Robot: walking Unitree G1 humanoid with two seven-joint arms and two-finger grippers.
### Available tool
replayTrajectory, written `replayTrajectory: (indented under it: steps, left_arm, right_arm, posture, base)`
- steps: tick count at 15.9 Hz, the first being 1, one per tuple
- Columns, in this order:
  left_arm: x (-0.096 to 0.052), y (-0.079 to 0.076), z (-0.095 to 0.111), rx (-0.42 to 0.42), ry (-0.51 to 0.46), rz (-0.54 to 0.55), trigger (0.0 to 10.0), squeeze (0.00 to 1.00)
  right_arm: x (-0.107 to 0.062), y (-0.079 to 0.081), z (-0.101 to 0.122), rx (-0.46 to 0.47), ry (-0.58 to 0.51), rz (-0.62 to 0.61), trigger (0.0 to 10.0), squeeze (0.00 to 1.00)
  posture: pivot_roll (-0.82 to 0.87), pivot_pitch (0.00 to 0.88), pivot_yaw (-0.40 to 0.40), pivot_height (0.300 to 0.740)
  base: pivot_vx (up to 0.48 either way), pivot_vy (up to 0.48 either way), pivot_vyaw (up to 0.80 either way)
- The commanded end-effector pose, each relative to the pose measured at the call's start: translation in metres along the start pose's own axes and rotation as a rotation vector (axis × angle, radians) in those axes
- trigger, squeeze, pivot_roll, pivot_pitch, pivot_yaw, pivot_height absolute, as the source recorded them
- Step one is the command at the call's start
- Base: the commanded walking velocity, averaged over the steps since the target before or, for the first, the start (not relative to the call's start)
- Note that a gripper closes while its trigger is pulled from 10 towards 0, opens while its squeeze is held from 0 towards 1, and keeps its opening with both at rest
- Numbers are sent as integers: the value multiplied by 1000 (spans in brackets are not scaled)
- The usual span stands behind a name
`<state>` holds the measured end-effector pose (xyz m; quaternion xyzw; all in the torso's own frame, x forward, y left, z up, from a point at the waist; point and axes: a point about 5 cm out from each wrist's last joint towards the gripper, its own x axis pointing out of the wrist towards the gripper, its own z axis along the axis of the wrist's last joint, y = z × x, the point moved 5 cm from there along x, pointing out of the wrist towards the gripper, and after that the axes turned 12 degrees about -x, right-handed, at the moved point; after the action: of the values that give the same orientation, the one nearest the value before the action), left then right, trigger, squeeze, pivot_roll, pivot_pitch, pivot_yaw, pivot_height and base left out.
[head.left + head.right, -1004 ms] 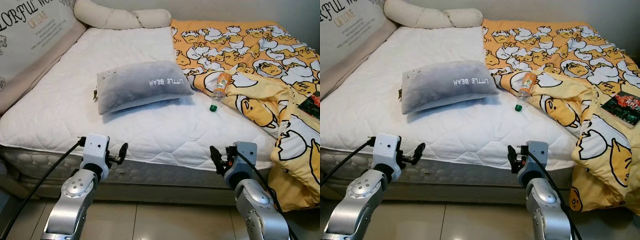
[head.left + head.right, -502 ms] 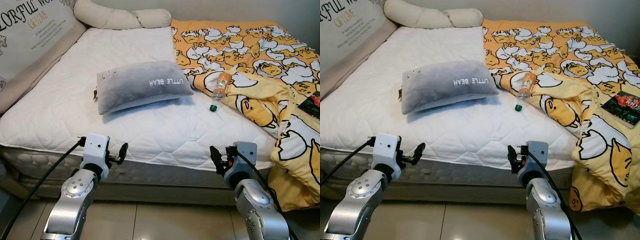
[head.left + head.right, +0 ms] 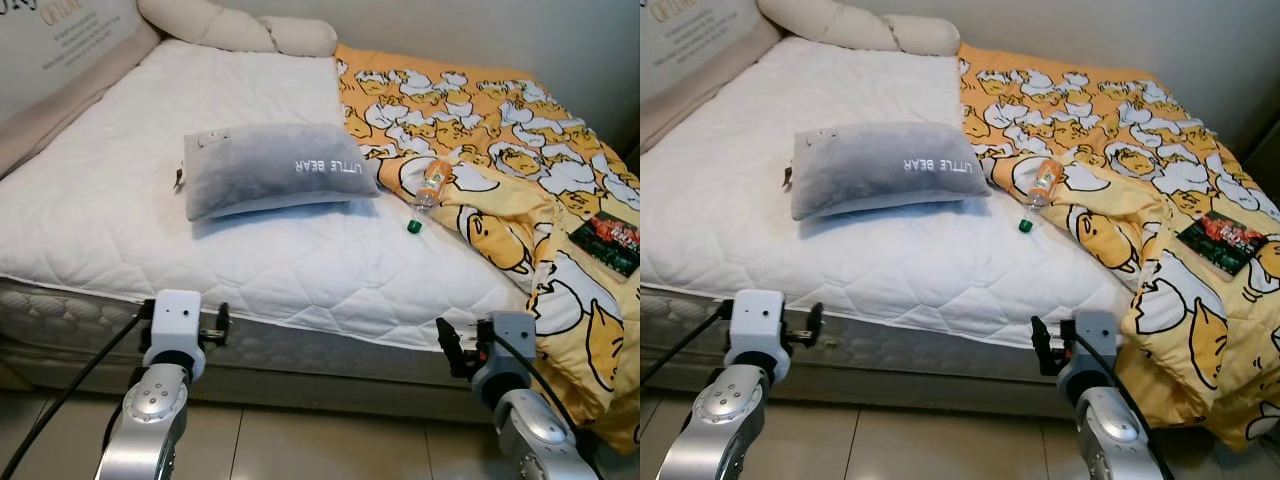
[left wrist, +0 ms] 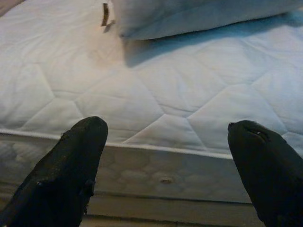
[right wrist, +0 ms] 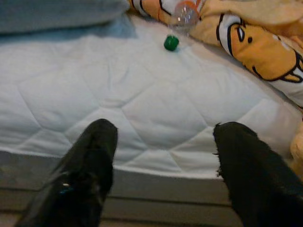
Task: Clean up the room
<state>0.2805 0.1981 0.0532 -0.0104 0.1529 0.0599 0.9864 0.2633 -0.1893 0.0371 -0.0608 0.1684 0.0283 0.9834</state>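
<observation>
I see both tools, left tool (image 4: 165,161) and right tool (image 5: 163,165), spread apart before the white quilted bed (image 3: 250,260); an orange-labelled plastic bottle (image 3: 430,185) lies beside the grey pillow (image 3: 275,168).

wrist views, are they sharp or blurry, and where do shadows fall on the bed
Left wrist view: the two black fingers of the left claw are soft and out of focus, the mattress sharper, with a bluish shadow under the grey pillow. Right wrist view: softer overall, the right claw blurred, the green bottle cap still readable. Eye views: even light, mild shadow along the pillow's near edge.
</observation>
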Motion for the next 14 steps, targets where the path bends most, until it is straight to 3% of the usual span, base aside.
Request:
replayTrajectory:
  steps: [1,2,3,4,5,7,8,10,12,13,14]
  left_arm:
    - [-1,-3,4,3,-21,-4,10000,682]
    - [-1,-2,6,-4,-23,-4,10000,992]
    - [-1,-1,9,-13,-29,-7,10000,1000]
    - [-1,-2,15,-18,-42,-41,10000,1000]
    - [-1,-5,19,-36,-51,-84,10000,957]
    - [-2,-8,27,-1,-88,-126,10000,867]
    - [-2,-8,30,8,-102,-126,10000,847]
    - [-2,-12,40,26,-132,-142,10000,769]
    - [-1,-13,46,51,-131,-151,10000,761]
    - [-1,-12,48,54,-128,-167,10000,761]
    - [-4,-10,43,41,-112,-167,10000,745]
  right_arm:
    - [-3,-7,3,18,-18,-24,10000,1000]
    - [-4,-11,6,38,-34,-49,10000,1000]
    - [-5,-14,9,61,-55,-72,10000,1000]
    - [-4,-14,6,74,-26,-73,10000,1000]
    - [-3,-15,7,-8,-20,-80,10000,1000]
    - [-3,-18,25,-61,-140,-97,10000,1000]
    - [-2,-18,26,-54,-145,-94,10000,1000]
    - [1,-19,27,13,-138,-102,10000,1000]
    - [3,-13,36,30,-184,-100,10000,1000]
    - [7,-2,36,120,-184,-70,10000,1000]
    - [5,0,31,154,-175,-90,10000,1000]
  posture:
    - [28,0,-106,740]
    - [26,0,-104,740]
    - [26,0,-103,740]
    - [23,0,-102,740]
    - [23,0,-102,740]
    - [22,0,-98,740]
    - [20,0,-95,740]
    - [12,0,-75,740]
    - [7,0,-46,740]
    - [7,0,-38,740]
    - [29,0,-41,740]
  base:
    - [0,0,0]
    - [0,0,0]
    - [0,0,0]
    - [0,0,0]
    - [0,0,0]
    - [0,0,0]
    - [0,0,0]
    - [0,0,0]
    - [0,0,0]
    - [0,0,0]
    - [0,0,0]
